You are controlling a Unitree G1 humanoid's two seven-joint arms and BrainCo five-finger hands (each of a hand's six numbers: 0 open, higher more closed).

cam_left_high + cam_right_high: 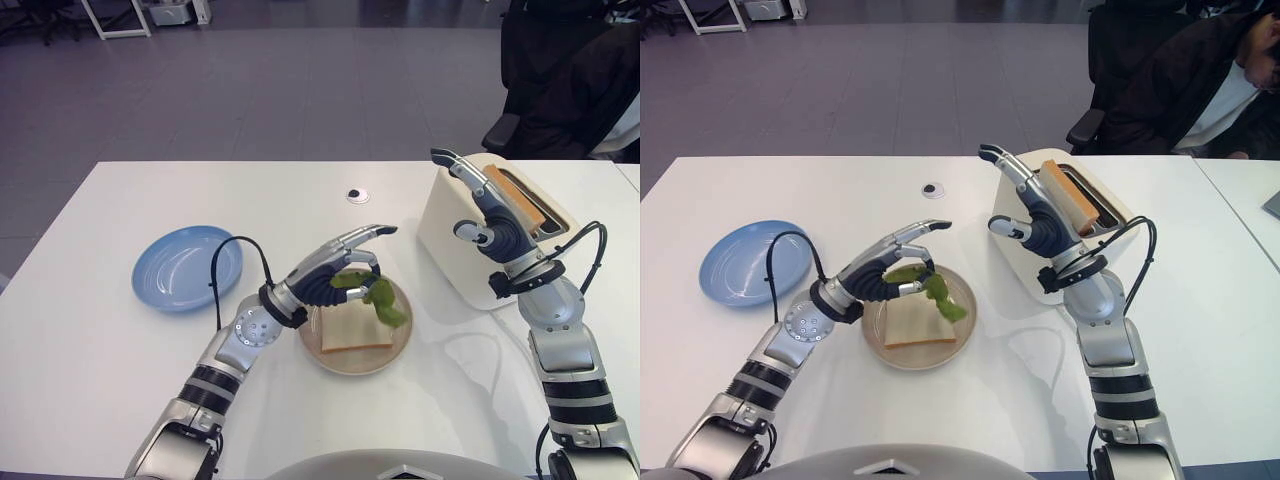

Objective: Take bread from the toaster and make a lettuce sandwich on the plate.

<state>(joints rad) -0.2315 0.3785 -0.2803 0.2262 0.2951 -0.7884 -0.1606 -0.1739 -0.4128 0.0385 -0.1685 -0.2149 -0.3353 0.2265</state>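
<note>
A beige plate [397,345] near the table's middle holds one slice of white bread [352,332]. My left hand [330,268] hovers over the plate's left side, nearly open around a green lettuce leaf [378,293] that hangs down onto the slice. The white toaster [448,250] stands to the right, and a toasted slice [1072,198] sticks up out of its slot. My right hand [495,228] is raised at the toaster's near left side, clear of the toasted slice, with its fingers spread and open and nothing in its grasp.
An empty blue dish [185,268] lies to the plate's left. A small round black-and-white object [358,195] sits further back on the white table. Cables loop off both wrists. The toaster's cord side faces right.
</note>
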